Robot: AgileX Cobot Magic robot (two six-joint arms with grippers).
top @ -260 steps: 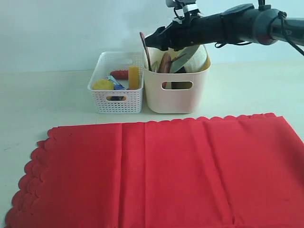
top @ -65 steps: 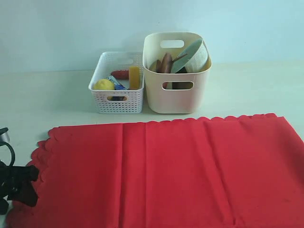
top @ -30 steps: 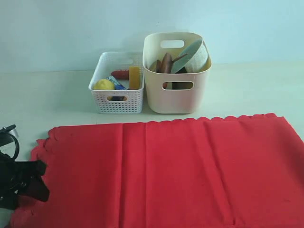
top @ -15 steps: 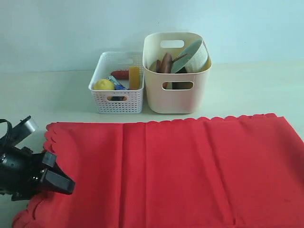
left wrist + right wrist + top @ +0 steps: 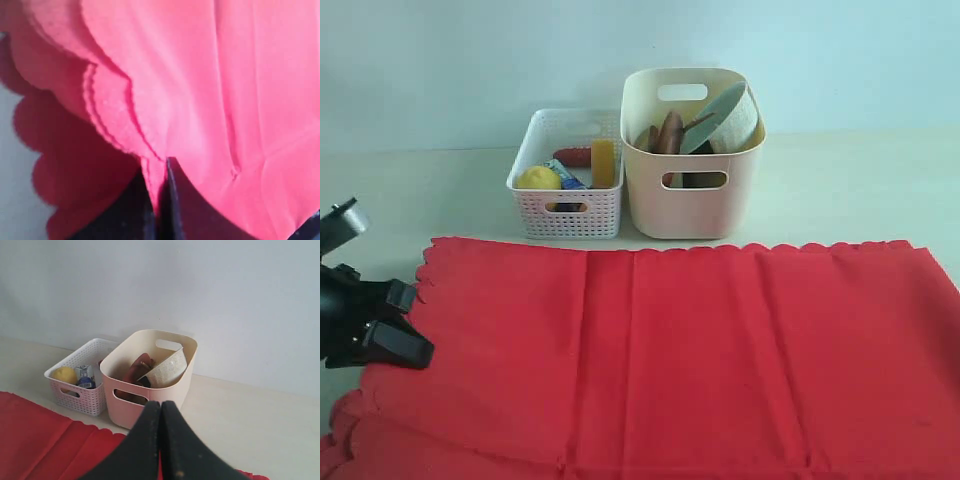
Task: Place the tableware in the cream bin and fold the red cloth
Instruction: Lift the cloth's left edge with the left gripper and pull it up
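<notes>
Left gripper [image 5: 157, 172] pinches the red cloth [image 5: 700, 350] by its scalloped edge. Right gripper [image 5: 161, 405] hangs clenched and empty, facing the cream bin [image 5: 690, 210]

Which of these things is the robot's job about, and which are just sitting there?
Part of the job:
red cloth, pinched by the left gripper
cream bin
pale bowl inside it

Just lying about:
white basket
lemon
cheese block
sausage
carton
</notes>
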